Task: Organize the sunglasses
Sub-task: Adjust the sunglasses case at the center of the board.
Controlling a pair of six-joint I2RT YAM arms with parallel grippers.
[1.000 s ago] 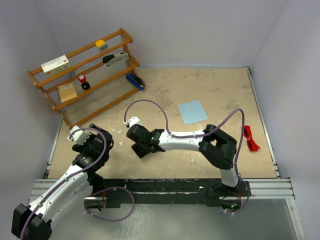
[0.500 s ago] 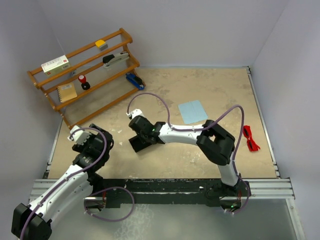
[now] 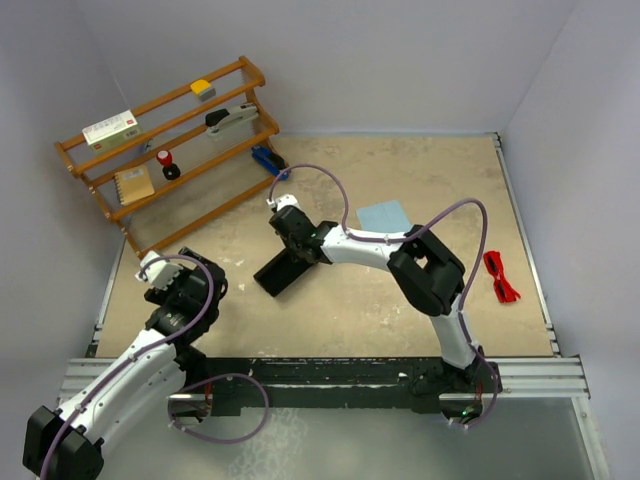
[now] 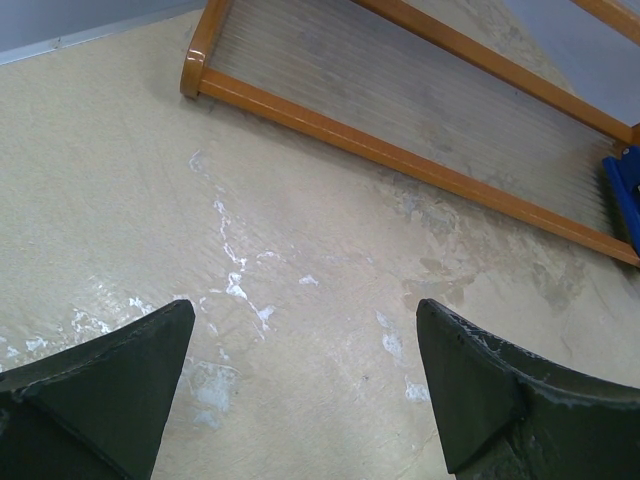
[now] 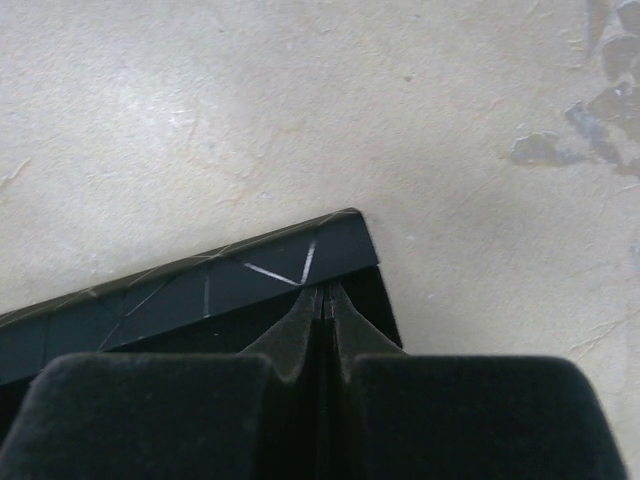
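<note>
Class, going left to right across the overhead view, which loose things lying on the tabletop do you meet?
long black rectangular case → pale blue square cloth → small red folded sunglasses

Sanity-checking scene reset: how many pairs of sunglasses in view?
1. The red sunglasses lie near the right edge of the table, touching nothing. The inside of the black case is not visible, so another pair may be hidden.
</note>
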